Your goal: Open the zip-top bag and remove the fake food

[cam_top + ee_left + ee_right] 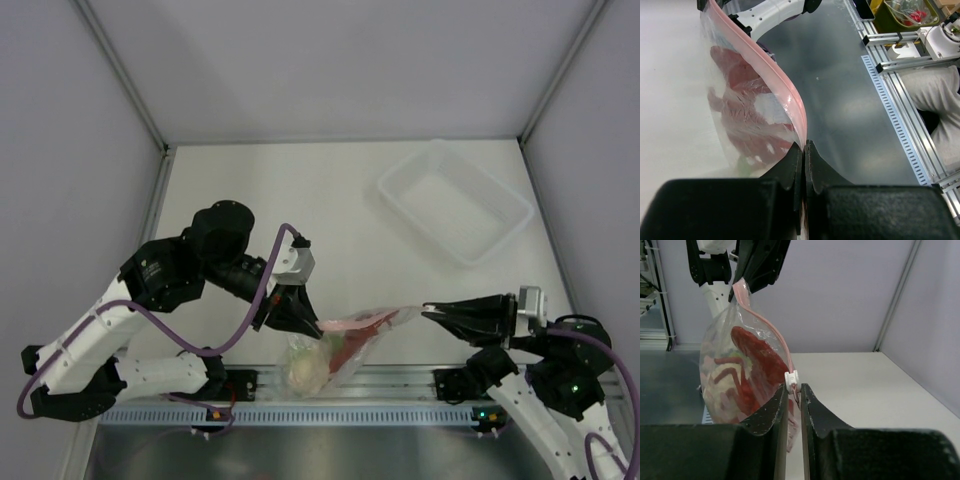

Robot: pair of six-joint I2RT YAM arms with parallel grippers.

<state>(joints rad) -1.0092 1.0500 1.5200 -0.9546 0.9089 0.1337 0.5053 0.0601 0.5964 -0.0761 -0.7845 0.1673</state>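
Bag strung up between both arms, zip looks shut so far

The small clear crinkly zip-top bag [372, 330] with the pink zip strip hangs in the air over the near edge of the white table [300, 200], stretched between the two grippers. The left gripper [804, 145] is clamped tight on one end of the pink strip, I'd guess as an anchor so the bag can't slide along. The right gripper [794, 386] is pinched closed right at the little white plastic slider [791, 379] on the other end, which looks like the setup for dragging it down the track. The fake food, a red plastic lobster [757, 362] and a pale white-green leafy piece [305, 370], sags in the bottom of the pouch, all of it inside. The rigid clear rectangular tray [455, 200] sits well apart at the far right, probably the drop spot
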